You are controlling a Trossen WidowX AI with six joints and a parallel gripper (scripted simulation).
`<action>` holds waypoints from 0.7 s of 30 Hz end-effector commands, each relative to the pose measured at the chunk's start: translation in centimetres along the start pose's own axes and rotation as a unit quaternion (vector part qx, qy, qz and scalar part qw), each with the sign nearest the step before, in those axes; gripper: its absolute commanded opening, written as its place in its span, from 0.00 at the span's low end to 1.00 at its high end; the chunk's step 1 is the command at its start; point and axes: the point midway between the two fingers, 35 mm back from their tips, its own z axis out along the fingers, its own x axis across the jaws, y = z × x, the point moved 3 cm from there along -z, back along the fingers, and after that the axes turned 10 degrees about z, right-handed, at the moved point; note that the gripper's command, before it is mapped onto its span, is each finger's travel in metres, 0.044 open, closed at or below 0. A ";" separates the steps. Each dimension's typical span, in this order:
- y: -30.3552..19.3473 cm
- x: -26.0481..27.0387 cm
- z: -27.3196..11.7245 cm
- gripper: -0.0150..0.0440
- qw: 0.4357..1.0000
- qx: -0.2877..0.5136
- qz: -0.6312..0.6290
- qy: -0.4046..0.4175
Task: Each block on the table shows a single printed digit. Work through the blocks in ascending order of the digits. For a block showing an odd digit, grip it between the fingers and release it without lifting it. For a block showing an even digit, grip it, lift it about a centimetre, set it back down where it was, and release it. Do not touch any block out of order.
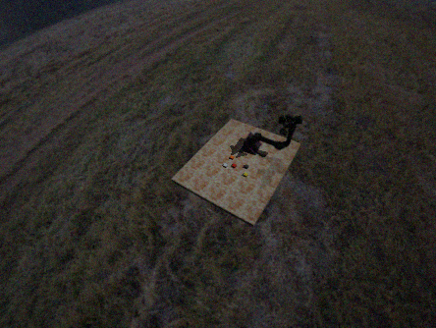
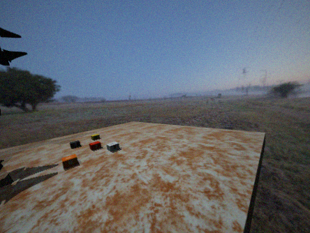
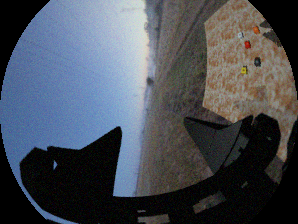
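My gripper point(image 2: 24, 44) point(image 3: 153, 125) is open, its fingers wide apart with nothing between them, high above the table and away from all blocks. An orange block point(image 1: 232, 157) point(image 2: 70, 161) point(image 3: 256, 30), a white block point(image 1: 225, 165) point(image 2: 112, 146) point(image 3: 240, 35), a red block point(image 1: 234, 166) point(image 2: 95, 145) point(image 3: 247, 45), a dark grey block point(image 1: 245, 166) point(image 2: 75, 144) point(image 3: 257, 62) and a yellow block point(image 1: 245, 175) point(image 2: 95, 137) point(image 3: 244, 70) rest apart on the table. Their digits are too small and blurred to read.
The square table point(image 1: 211, 191) point(image 2: 188, 174) point(image 3: 220, 75) has a mottled orange and cream top. The dark arm stands over its back part in the top view. The shadow of the fingers falls near the orange block in the exterior view. Grassland surrounds the table.
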 end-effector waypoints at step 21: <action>26.6 2.2 9.8 0.93 0.964 -0.059 -0.211 -0.147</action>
